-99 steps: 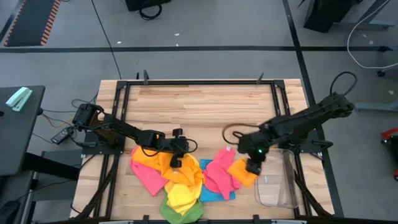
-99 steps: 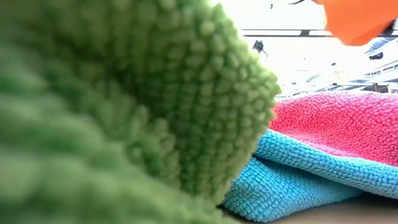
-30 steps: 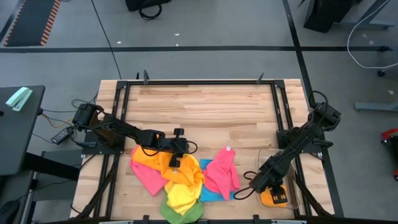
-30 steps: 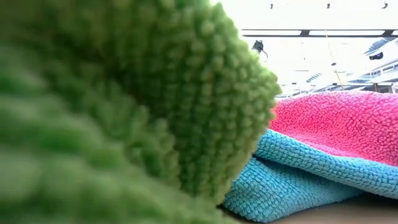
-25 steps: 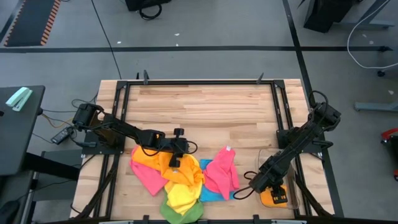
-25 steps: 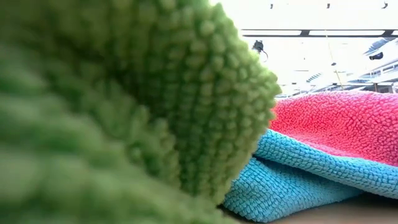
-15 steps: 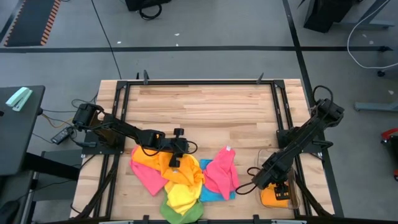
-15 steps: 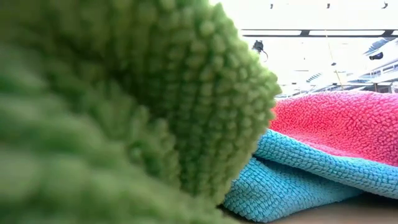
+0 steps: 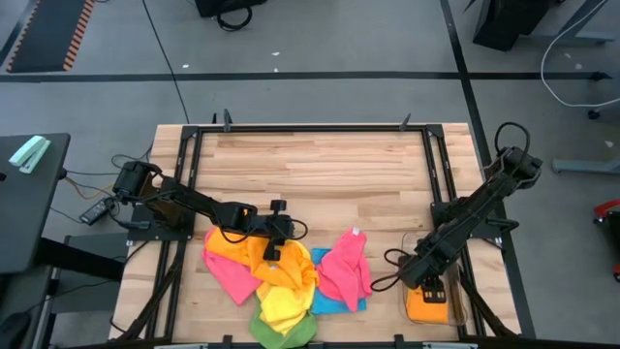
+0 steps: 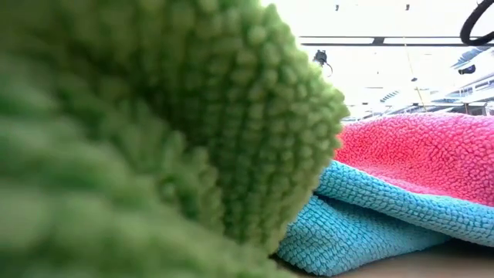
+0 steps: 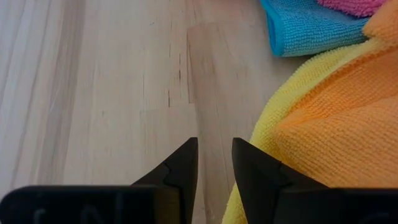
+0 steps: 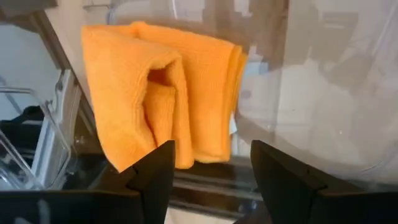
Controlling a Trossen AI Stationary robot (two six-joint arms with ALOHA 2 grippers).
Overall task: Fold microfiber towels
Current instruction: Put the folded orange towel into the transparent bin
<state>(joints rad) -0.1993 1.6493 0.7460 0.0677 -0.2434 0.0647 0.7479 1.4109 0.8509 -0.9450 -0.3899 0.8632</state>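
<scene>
Folded orange towel (image 12: 165,93) dropped in clear bin (image 9: 455,291) at worktop's right front corner; right gripper (image 12: 211,168) spread, empty. Best lifted straight up, clear of the walls. Left gripper (image 11: 210,163) narrowly parted, at the pile's edge.

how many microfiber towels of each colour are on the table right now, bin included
orange microfiber towels: 2, one folded in the clear plastic bin, one loose in the pile
pink microfiber towels: 2
yellow microfiber towel: 1
blue microfiber towel: 1
green microfiber towel: 1
total: 7 towels
</scene>
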